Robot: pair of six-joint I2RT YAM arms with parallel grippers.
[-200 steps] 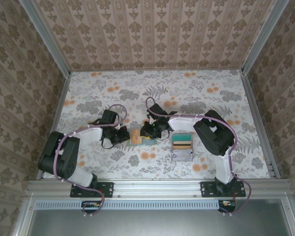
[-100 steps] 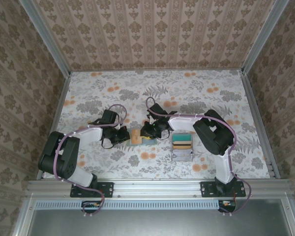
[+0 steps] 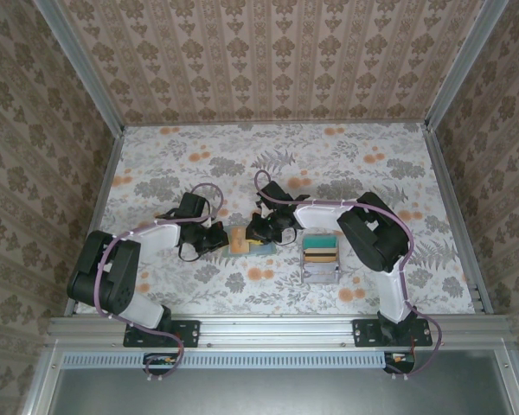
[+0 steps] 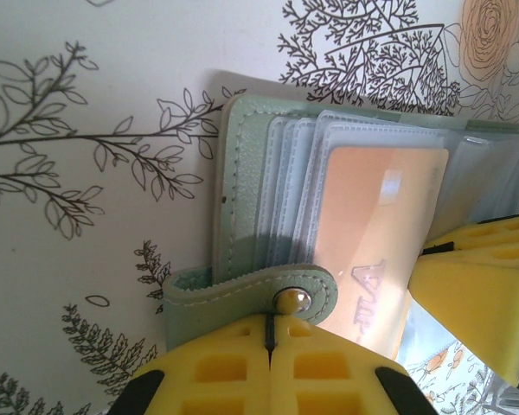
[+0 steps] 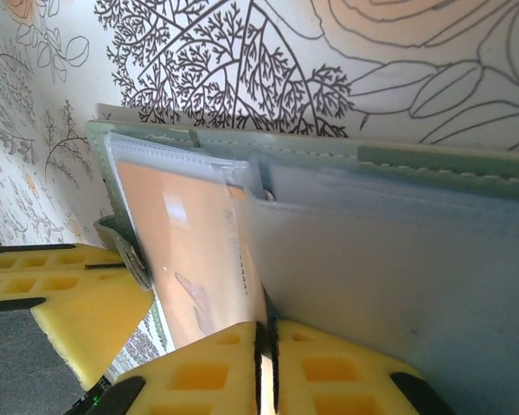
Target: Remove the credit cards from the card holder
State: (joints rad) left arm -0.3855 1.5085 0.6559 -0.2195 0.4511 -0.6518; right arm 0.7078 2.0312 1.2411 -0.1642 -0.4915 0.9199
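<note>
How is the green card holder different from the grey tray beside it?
The card holder is pale green; the tray is grey. The card holder lies open, showing clear sleeves and an orange card; the tray holds teal and tan things. The left gripper and right gripper both pinch the card holder; nothing touches the tray. Both lie on the flowery table.

Top external: high, behind arm bases, looking down on whole table [image 3: 199,164]. Left wrist, right wrist: very close, low, aimed at card holder [image 4: 242,173] from opposite sides. All three views share card holder
</note>
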